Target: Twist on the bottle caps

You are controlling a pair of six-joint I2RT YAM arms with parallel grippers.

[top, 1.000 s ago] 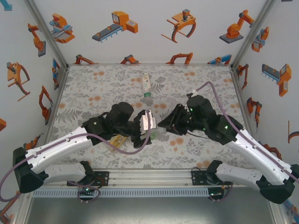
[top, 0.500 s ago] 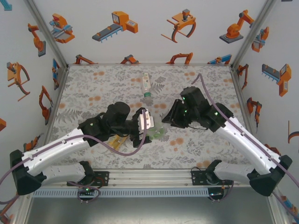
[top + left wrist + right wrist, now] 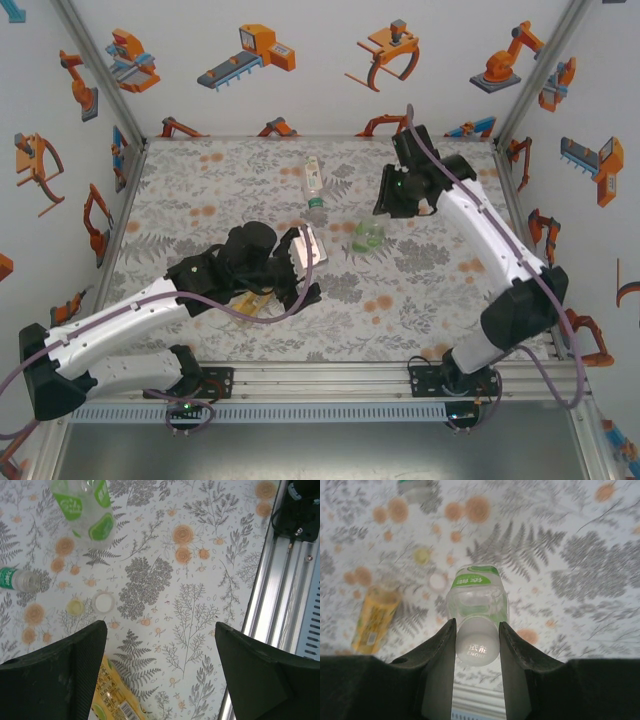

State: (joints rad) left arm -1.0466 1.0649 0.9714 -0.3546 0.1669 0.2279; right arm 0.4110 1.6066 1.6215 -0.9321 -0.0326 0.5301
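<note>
Bottle caps (image 3: 103,601), two loose on the table (image 3: 200,555), lie just ahead of the wide-open left gripper (image 3: 159,627), far nearer it than the right gripper (image 3: 477,625), which clamps the green bottle (image 3: 476,595) by its top.

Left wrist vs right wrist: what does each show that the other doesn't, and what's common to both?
Left wrist, not right wrist: the left gripper, open over the bare patterned surface, and a black arm base.
Right wrist, not left wrist: the right gripper, closed on the fitted white cap of the squat green bottle.
Both: that bottle, the orange-yellow bottle lying down, the clear bottle with its green neck, and two unscrewed caps, a pale yellow cap and a loose white cap.
</note>
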